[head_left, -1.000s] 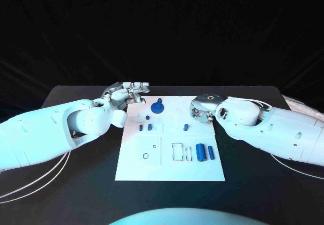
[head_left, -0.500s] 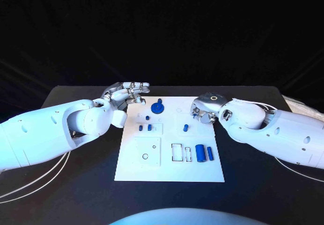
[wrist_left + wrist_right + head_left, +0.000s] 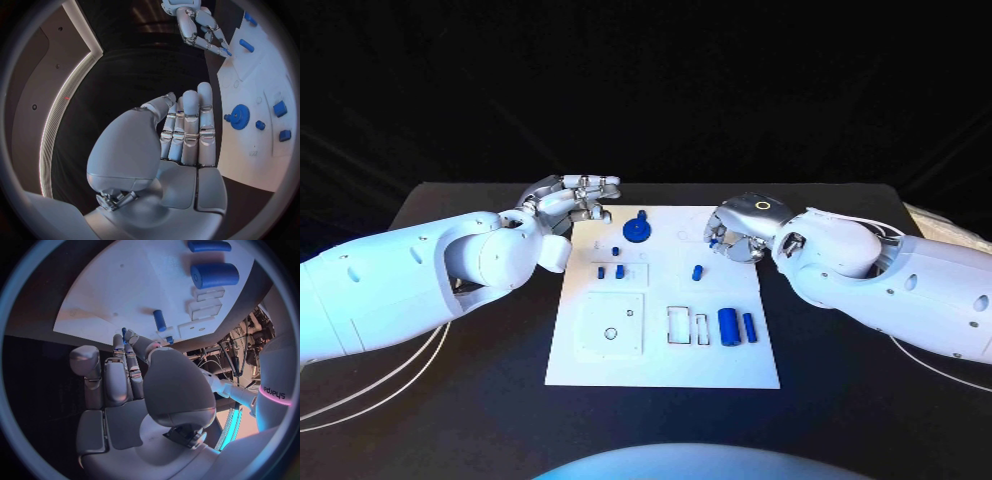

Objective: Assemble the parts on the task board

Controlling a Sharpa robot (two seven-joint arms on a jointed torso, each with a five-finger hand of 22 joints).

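At the task board [image 3: 661, 340] far right edge, right hand [image 3: 733, 240] pinches a small blue peg [image 3: 124, 332] at its fingertips; left hand [image 3: 577, 197] empty, fingers extended, off the far left corner. Judging: insertion step, next needs hole alignment

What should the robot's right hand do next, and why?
Probably move the right hand left across the task board and set down the small blue part pinched at its fingertips. It hangs over the board's far right corner, near the small blue peg. The left hand holds nothing, so it can wait.
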